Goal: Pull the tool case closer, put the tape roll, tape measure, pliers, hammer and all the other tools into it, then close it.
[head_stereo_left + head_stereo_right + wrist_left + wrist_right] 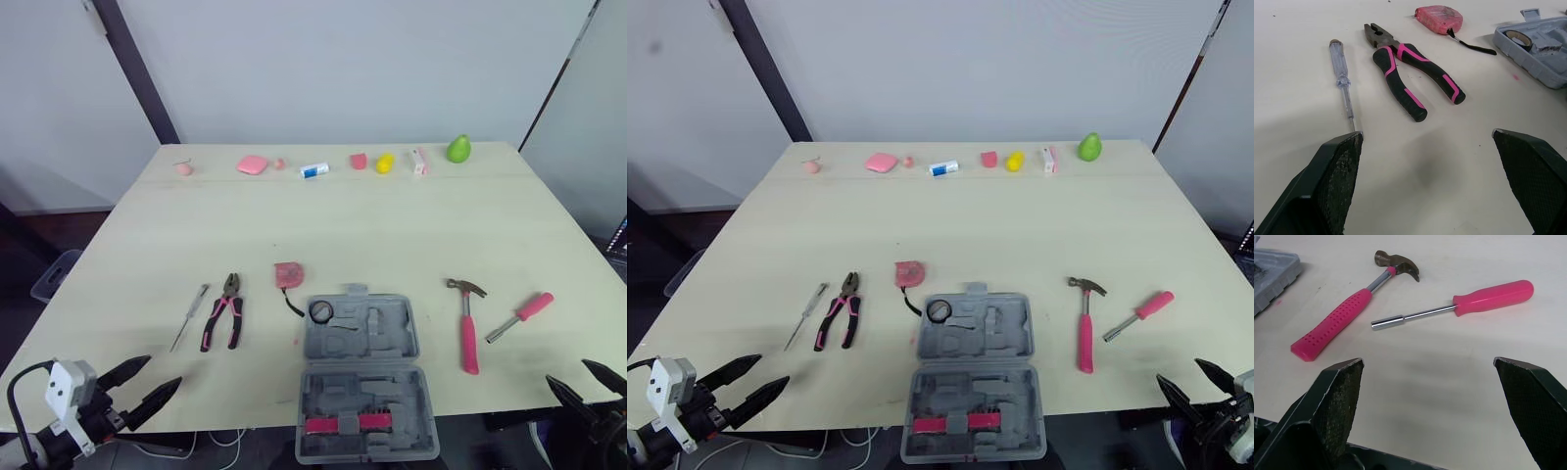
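- Your left gripper (163, 371) hangs over the near-left edge of the table (392, 215), fingers spread wide, holding nothing; your right gripper (566, 371), at the near-right edge, is equally wide and empty.
- The tool case (364, 382) lies open at near centre; the tape roll (321, 311) sits in its far half.
- The tape measure (289, 274) lies just beyond the case's far-left corner; pliers (224, 311) and screwdriver (189, 315) lie to its left; hammer (468, 323) and nut driver (521, 316) to its right.
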### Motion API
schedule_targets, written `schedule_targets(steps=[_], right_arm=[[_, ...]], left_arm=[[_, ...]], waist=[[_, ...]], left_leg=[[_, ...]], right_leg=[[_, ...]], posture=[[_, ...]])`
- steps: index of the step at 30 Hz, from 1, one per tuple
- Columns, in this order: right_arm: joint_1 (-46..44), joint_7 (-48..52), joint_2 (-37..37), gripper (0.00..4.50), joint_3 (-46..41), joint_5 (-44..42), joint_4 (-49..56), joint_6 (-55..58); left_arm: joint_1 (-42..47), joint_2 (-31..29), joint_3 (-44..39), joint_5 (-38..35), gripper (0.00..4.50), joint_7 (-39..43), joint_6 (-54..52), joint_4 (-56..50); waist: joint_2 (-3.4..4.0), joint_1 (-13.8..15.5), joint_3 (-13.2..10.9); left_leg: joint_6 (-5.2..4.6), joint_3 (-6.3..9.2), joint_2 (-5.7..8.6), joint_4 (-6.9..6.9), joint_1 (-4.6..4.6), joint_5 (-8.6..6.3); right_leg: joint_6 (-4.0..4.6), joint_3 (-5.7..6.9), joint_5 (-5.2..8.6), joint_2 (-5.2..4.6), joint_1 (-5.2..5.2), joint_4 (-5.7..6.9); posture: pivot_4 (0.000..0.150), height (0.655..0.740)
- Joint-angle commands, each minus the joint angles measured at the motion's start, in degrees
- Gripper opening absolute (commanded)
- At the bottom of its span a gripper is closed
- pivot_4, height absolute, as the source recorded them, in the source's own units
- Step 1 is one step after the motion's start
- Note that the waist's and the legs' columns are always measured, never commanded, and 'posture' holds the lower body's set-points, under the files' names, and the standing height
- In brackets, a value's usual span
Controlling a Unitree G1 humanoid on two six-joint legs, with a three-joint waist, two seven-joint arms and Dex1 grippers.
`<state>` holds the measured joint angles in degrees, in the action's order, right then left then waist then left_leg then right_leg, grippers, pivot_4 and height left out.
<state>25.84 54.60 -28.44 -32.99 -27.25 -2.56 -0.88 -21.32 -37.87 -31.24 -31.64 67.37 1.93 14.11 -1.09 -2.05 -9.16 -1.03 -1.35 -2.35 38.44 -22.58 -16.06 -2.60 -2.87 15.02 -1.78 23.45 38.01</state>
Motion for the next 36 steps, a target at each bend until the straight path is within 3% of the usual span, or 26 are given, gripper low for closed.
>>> schedule_targets(steps=[1, 5, 13, 21, 29, 33, 36], right_arm=[[-0.47, 0.83, -1.82, 4.48, -1.06, -2.16, 2.69, -0.62], [-1.62, 1.46, -3.14, 4.48, 0.05, -4.78, 6.45, 2.54], [-7.93, 2.78, -7.04, 4.48, 6.71, -9.87, 16.63, 11.95], [-19.2, 6.69, -10.2, 4.48, 15.39, -10.15, 17.66, 15.07], [-26.32, 7.98, -10.39, 4.48, 19.22, -7.27, 14.73, 13.79], [-27.71, 7.52, -10.17, 4.48, 19.86, -5.99, 13.26, 13.66], [-28.42, 7.36, -10.27, 4.48, 20.23, -5.12, 12.48, 13.42]], left_arm=[[0.58, 0.51, 0.87, -0.7, 4.5, -1.08, -0.9, -5.49], [1.31, 0.64, 3.35, -1.36, 4.5, -4.64, -5.81, -14.92], [7.26, 1.44, 12.81, 4.08, 4.5, -18.97, -17.56, -28.97], [15.81, 12.49, 21.19, 6.41, 4.5, -44.68, -38.06, -41.46], [22.13, 20.56, 28.82, 16.62, 4.5, -59.29, -43.35, -38.22], [28.42, 25.39, 30.47, 20.75, 4.5, -64.01, -40.65, -29.86], [31.74, 25.5, 32.25, 23.6, 4.5, -64.06, -40.51, -24.12]], waist=[[-0.06, 0.08, 0.07], [-0.06, 0.13, 0.1], [-0.04, 0.27, 0.19], [-0.06, 1.17, 0.2], [-0.07, 1.65, 0.21], [-0.08, 1.88, 0.21], [-0.07, 1.76, 0.21]], left_leg=[[0.0, 0.01, 0.0, 0.0, 0.0, 0.0], [0.0, 0.01, -0.02, 0.0, -0.01, 0.0], [0.0, 0.04, 0.02, 0.06, 0.06, 0.01], [0.0, 0.16, 0.13, 0.14, -0.05, 0.0], [0.0, 0.22, 0.21, 0.25, -0.11, 0.01], [0.0, 0.24, 0.24, 0.39, -0.15, 0.01], [0.0, 0.25, 0.24, 0.46, -0.15, 0.01]], right_leg=[[0.0, 0.0, 0.0, 0.0, 0.0, 0.01], [-0.01, -0.01, -0.01, -0.01, 0.0, 0.0], [-0.07, -0.05, -0.05, 0.03, -0.08, 0.06], [-0.23, -0.07, -0.16, 0.08, -0.08, 0.05], [-0.25, -0.06, -0.19, 0.13, -0.11, 0.06], [-0.31, -0.04, -0.24, 0.13, -0.15, 0.06], [-0.31, -0.05, -0.24, 0.16, -0.16, 0.08]], posture=[[0.15, 0.74], [0.15, 0.74], [0.15, 0.74], [0.15, 0.74], [0.15, 0.74], [0.15, 0.74], [0.15, 0.74]])
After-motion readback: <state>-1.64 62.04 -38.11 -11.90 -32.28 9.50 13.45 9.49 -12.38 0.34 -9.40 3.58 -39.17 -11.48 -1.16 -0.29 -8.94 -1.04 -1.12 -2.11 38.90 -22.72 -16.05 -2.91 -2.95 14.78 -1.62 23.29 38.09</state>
